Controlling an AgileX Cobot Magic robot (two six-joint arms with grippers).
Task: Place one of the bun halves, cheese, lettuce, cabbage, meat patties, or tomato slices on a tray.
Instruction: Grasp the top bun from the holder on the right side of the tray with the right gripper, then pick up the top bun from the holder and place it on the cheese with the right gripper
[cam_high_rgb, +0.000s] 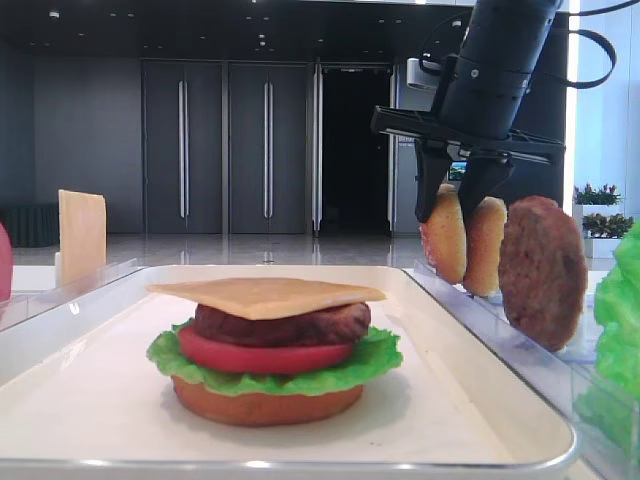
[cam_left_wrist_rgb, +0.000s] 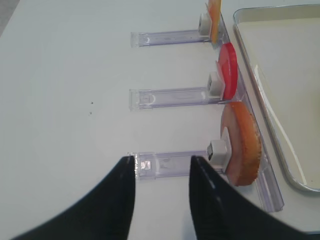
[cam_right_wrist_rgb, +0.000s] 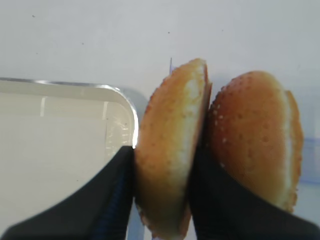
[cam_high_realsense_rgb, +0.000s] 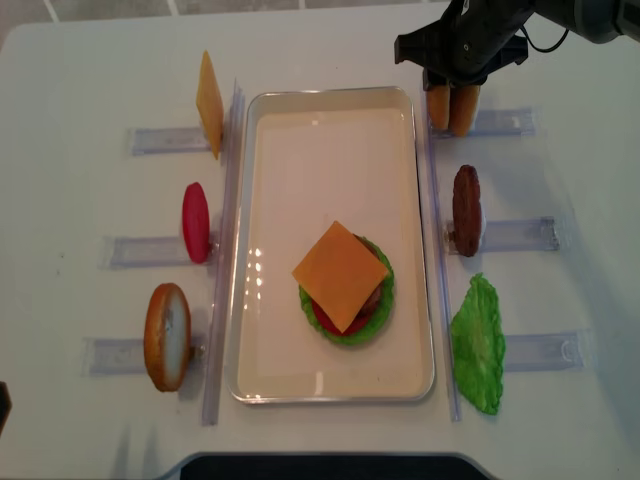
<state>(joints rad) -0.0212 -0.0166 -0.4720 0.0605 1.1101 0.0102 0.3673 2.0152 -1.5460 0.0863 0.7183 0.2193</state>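
the right tool (cam_high_rgb: 462, 205) is clenching around one of the two bun halves (cam_right_wrist_rgb: 172, 150) standing on edge in the far right rack (cam_high_realsense_rgb: 500, 122), just beside the tray (cam_high_realsense_rgb: 250, 200); its dark fingers (cam_right_wrist_rgb: 112, 200) are pressing either flank of the nearer half while the second, speckled half (cam_right_wrist_rgb: 255, 140) is leaning against it. the step in hand looks like the pick of a bun top to cap the stack (cam_high_rgb: 270, 345) sitting in the tray, where cheese (cam_high_realsense_rgb: 340, 275) is lying uppermost over patty, tomato, lettuce and a bottom bun. the next move is calling for a straight lift so the neighbour is not dragged along, then a carry across and a turn to lay it flat. the right wrist view is showing the grip itself; the overhead view is showing the whole layout instead. the left tool (cam_left_wrist_rgb: 162, 192) is hanging released over the surface (cam_left_wrist_rgb: 65, 75), holding nothing, near a bun (cam_left_wrist_rgb: 242, 142) in the left rack.
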